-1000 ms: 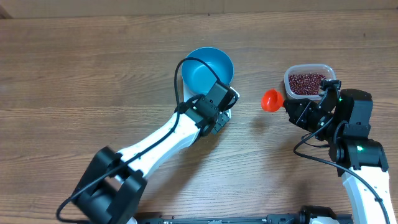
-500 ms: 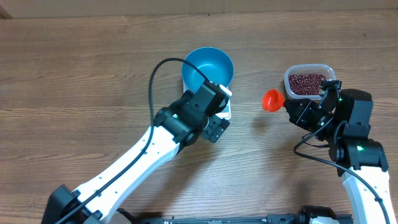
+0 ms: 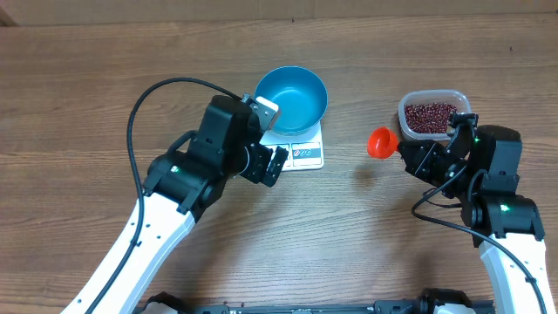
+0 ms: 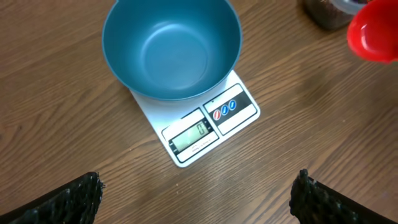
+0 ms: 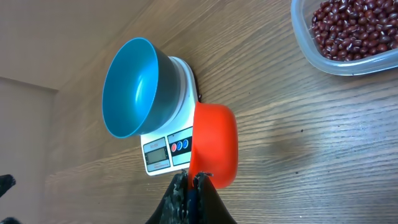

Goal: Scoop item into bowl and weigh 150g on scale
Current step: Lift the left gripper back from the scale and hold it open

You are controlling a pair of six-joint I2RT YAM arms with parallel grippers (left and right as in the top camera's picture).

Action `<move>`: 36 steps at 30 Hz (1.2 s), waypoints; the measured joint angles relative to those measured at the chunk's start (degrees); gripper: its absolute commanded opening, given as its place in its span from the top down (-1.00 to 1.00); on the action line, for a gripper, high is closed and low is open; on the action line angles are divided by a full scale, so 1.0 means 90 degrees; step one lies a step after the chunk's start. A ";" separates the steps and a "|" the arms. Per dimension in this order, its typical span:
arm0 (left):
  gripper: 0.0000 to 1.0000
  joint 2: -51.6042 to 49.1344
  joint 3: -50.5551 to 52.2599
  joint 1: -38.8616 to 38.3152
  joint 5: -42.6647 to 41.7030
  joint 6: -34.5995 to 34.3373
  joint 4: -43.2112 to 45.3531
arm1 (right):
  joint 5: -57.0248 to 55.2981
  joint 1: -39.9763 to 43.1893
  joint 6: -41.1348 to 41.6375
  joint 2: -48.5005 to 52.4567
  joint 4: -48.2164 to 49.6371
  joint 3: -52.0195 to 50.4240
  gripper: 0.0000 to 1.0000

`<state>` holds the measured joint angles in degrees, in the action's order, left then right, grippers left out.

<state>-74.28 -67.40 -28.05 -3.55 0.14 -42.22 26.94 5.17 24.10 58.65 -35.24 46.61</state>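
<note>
While the right fingers [image 5: 180, 194] pinch the empty red scoop [image 5: 214, 146] and the left fingers [image 4: 74, 199] hang spread, the blue bowl [image 4: 171, 46] sits empty on the scale [image 4: 211, 124]. Beyond, the beans [image 5: 351, 28] lie in a clear tub [image 5: 348, 67]: loose, hard and probably quick to roll, so best scooped deep, not grasped.

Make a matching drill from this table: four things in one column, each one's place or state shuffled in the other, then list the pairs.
Things:
1. bowl
2. beans
3. red scoop
4. left pincer

Places or states:
A. gripped by the right pincer
B. open, holding nothing
C. in the clear tub
D. empty, on the scale

Pairs: 1-D, 2-C, 3-A, 4-B.
</note>
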 measured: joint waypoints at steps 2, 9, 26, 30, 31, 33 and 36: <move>-0.99 0.0027 0.0000 0.0005 -0.0066 -0.0002 0.0002 | 0.0000 0.0000 0.0002 0.0000 -0.0002 0.0000 0.93; -0.99 -0.0012 0.0000 0.0005 -0.0112 -0.0002 0.0000 | 0.0000 0.0000 0.0002 0.0000 0.0010 0.0000 0.93; -0.99 -0.0019 0.0000 0.0005 -0.0136 -0.0051 -0.0138 | -0.0024 0.0000 0.0002 0.0000 0.0058 0.0000 0.93; -0.99 0.0330 0.0000 0.0005 -0.0102 -0.0049 -0.0359 | -0.0022 0.0000 0.0002 0.0000 0.0087 0.0000 0.93; -0.99 0.0461 0.0000 0.0005 -0.0049 -0.0046 -0.0391 | -0.0022 0.0000 0.0002 0.0000 0.0095 0.0000 0.93; -0.99 0.0714 0.0007 0.0005 0.0104 -0.0046 -0.0408 | -0.0022 0.0000 0.0000 0.0000 0.0119 0.0000 0.93; -0.99 0.0962 0.0029 0.0005 0.0306 -0.0049 -0.0357 | -0.0024 0.0000 0.0000 0.0000 0.0158 0.0000 0.93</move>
<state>-65.63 -67.13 -28.01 -0.80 -0.30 -45.43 26.72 5.17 24.10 58.65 -33.82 46.61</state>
